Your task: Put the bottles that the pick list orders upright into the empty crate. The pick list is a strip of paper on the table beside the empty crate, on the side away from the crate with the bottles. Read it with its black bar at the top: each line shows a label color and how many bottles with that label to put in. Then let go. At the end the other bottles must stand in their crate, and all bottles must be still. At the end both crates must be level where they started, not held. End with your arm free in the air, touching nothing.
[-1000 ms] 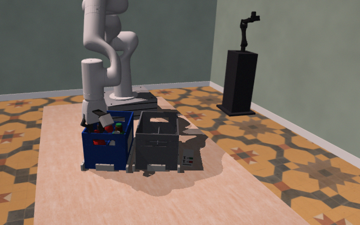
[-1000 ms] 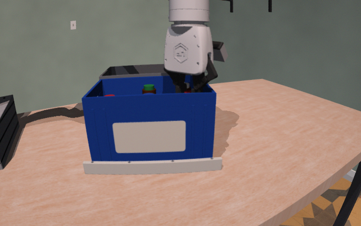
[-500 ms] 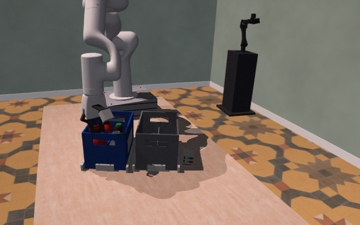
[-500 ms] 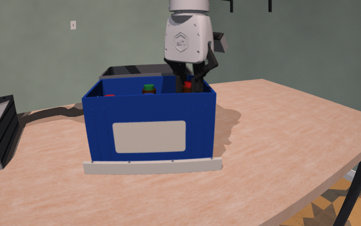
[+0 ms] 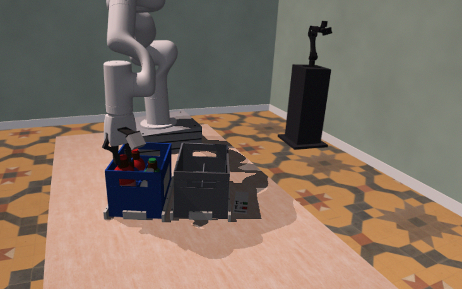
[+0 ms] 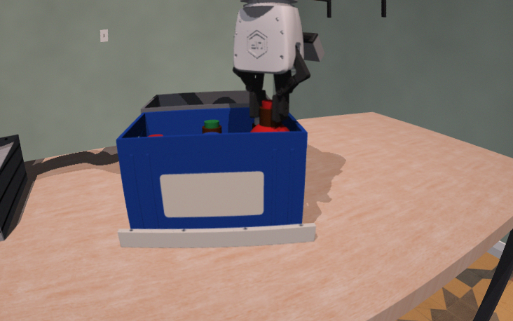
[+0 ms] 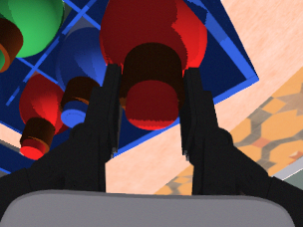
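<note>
Firmly gripped: round red-capped bottle (image 7: 154, 49).

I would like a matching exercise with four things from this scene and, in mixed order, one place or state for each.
1. gripper
2. green-capped bottle
3. grey crate
4. pick list

a. lies on the table beside the grey crate
b. stands free in the blue crate
c. holds no bottle
d. shut on the red-capped bottle

Pairs: 1-d, 2-b, 3-c, 4-a
</note>
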You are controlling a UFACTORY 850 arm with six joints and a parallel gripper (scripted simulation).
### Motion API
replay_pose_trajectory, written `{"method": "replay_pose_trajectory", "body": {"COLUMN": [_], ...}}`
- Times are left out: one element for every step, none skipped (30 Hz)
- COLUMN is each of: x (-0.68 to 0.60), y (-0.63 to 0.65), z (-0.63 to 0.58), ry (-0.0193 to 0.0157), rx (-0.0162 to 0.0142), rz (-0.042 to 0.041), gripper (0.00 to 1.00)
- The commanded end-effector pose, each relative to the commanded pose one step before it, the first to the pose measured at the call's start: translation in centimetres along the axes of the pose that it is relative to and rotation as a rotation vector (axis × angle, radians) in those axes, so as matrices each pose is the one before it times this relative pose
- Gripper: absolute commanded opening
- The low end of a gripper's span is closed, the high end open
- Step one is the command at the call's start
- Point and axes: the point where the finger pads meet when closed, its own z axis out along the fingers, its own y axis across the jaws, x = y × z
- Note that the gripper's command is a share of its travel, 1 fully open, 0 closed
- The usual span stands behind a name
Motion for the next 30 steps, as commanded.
{"method": "replay_pose_trajectory", "body": {"x": [0.062, 0.0, 0.0, 0.0, 0.0, 0.0, 0.0, 0.0, 0.0, 0.0, 0.0, 0.0, 0.0, 0.0, 0.0, 0.0, 0.0, 0.001, 0.0, 0.0, 0.0, 0.0, 0.0, 0.0, 0.0, 0.0, 0.0, 0.0, 0.0, 0.0], "y": [0.064, 0.0, 0.0, 0.0, 0.0, 0.0, 0.0, 0.0, 0.0, 0.0, 0.0, 0.0, 0.0, 0.0, 0.0, 0.0, 0.0, 0.002, 0.0, 0.0, 0.0, 0.0, 0.0, 0.0, 0.0, 0.0, 0.0, 0.0, 0.0, 0.0], "z": [-0.455, -0.166, -0.166, -0.166, -0.166, -0.167, -0.167, -0.167, -0.167, -0.167, -0.167, -0.167, -0.167, -0.167, -0.167, 0.0, 0.0, -0.17, -0.166, -0.166, -0.166, -0.166, -0.167, -0.167, -0.167, -0.167, -0.167, -0.167, -0.167, -0.167], "ry": [0.00158, 0.0, 0.0, 0.0, 0.0, 0.0, 0.0, 0.0, 0.0, 0.0, 0.0, 0.0, 0.0, 0.0, 0.0, 0.0, 0.0, -0.00001, 0.0, 0.0, 0.0, 0.0, 0.0, 0.0, 0.0, 0.0, 0.0, 0.0, 0.0, 0.0], "rx": [-0.00148, 0.0, 0.0, 0.0, 0.0, 0.0, 0.0, 0.0, 0.0, 0.0, 0.0, 0.0, 0.0, 0.0, 0.0, 0.0, 0.0, 0.0, 0.0, 0.0, 0.0, 0.0, 0.0, 0.0, 0.0, 0.0, 0.0, 0.0, 0.0, 0.0], "rz": [0.00011, 0.0, 0.0, 0.0, 0.0, 0.0, 0.0, 0.0, 0.0, 0.0, 0.0, 0.0, 0.0, 0.0, 0.0, 0.0, 0.0, 0.0, 0.0, 0.0, 0.0, 0.0, 0.0, 0.0, 0.0, 0.0, 0.0, 0.0, 0.0, 0.0], "gripper": [0.0, 0.0, 0.0, 0.0, 0.0, 0.0, 0.0, 0.0, 0.0, 0.0, 0.0, 0.0, 0.0, 0.0, 0.0, 0.0, 0.0, 0.0, 0.0, 0.0, 0.0, 0.0, 0.0, 0.0, 0.0, 0.0, 0.0, 0.0, 0.0, 0.0]}}
